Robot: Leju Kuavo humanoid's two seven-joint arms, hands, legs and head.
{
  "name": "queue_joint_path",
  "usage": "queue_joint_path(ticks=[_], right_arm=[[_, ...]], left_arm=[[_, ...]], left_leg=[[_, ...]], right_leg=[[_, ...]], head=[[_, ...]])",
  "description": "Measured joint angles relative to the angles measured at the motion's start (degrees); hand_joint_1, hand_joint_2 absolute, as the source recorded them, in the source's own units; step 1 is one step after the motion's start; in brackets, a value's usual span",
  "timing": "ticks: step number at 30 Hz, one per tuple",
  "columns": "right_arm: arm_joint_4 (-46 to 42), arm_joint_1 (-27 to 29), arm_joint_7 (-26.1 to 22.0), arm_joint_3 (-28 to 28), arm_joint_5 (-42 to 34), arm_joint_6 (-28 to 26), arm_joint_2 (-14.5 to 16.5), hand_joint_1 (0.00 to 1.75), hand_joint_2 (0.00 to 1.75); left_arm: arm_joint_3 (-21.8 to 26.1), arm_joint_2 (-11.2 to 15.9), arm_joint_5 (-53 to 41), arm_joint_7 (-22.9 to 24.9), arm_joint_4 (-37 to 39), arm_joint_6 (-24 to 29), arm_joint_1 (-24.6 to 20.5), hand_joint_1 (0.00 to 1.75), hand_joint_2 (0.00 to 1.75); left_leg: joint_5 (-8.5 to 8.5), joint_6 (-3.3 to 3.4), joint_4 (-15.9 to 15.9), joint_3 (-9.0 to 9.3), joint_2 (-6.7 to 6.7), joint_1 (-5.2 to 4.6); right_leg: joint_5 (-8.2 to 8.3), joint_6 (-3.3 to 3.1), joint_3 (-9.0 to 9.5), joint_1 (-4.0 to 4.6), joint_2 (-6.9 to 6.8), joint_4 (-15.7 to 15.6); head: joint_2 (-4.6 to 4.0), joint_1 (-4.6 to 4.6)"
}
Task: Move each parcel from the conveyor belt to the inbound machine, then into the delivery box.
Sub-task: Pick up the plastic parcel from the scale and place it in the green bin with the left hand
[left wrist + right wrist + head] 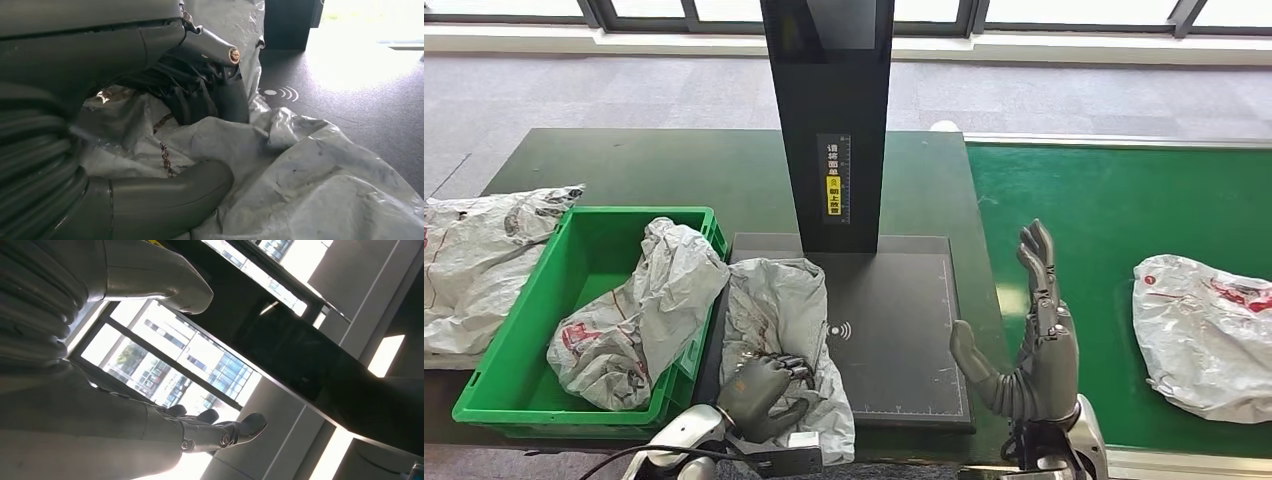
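Lying under left robot hand (764, 385), parcel (779, 300)

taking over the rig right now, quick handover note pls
Left hand grips the parcel on the scanner, which lies on the left of the scanner plate.
Right hand is open, raised upright between plate and belt, holding nothing.
Done: one parcel lies in the green box.
Left: move the gripped parcel into the box, then take the belt parcel from the conveyor through the scanner.
Another bag lies left of the box.
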Motion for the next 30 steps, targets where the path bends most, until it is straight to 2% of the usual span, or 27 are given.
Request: queue_joint_path(ticks=[6, 10, 13, 17, 23, 26, 30], right_arm=[[0.55, -1.0, 0.0, -0.05, 0.4, 0.57, 0.01, 0.0, 1.75], [0.63, -1.01, 0.0, -0.1, 0.79, 0.59, 0.02, 0.0, 1.75], [0.62, -0.51, -0.01, -0.1, 1.24, 0.39, 0.05, 0.0, 1.75], [0.4, 1.28, -0.02, -0.1, 2.2, -0.27, 0.3, 0.0, 1.75], [0.31, 2.7, -0.07, -0.09, 1.97, -2.56, 0.42, 0.0, 1.75], [0.31, 2.69, -0.09, -0.08, 1.47, -2.85, 0.42, 0.0, 1.75], [0.31, 2.68, -0.09, -0.08, 1.08, -2.93, 0.42, 0.0, 1.75]], left_arm=[[-0.52, 0.55, 0.39, -0.45, 2.49, -0.36, -2.36, 1.75, 1.75], [-0.75, 0.61, 0.45, -2.62, 4.01, 1.71, -3.38, 1.75, 1.75], [-0.71, 0.05, 1.55, -5.88, 4.49, 7.58, -4.02, 1.75, 1.75], [0.27, -2.04, 4.88, -9.69, 3.02, 15.19, -4.3, 1.75, 1.75], [3.98, -5.88, 21.72, -21.0, -5.82, 28.44, -1.86, 1.75, 1.75], [5.32, -6.93, 25.6, -23.84, -10.34, 30.84, -0.04, 1.75, 1.75], [5.79, -7.65, 26.13, -24.44, -13.82, 31.98, 1.57, 1.75, 1.75]], left_leg=[[-0.25, -0.05, -0.14, 0.62, -0.05, -0.02], [-0.33, -0.06, -0.19, 1.02, -0.05, -0.02], [-0.3, -0.08, -0.18, 1.19, -0.05, -0.02], [-0.03, -0.1, -0.12, 1.03, -0.06, -0.01], [0.03, -0.11, -0.11, 0.53, -0.02, -0.01], [0.01, -0.09, -0.11, 0.42, -0.02, -0.01], [0.01, -0.09, -0.11, 0.32, -0.03, -0.01]], right_leg=[[-0.26, -0.05, 0.55, -0.02, -0.05, -0.05], [-0.44, -0.08, 0.87, -0.02, -0.1, -0.07], [-0.43, -0.09, 0.86, -0.01, -0.09, -0.06], [-0.12, -0.09, 0.36, -0.01, -0.08, 0.0], [0.04, -0.08, -0.17, -0.04, 0.0, 0.0], [0.02, -0.06, -0.26, -0.04, -0.02, -0.02], [0.0, -0.04, -0.34, -0.03, -0.04, -0.02]], head=[[0.0, 0.0], [0.0, 0.0], [0.0, 0.0], [0.0, 0.01], [0.0, 0.02], [0.0, 0.02], [0.01, 0.01]])
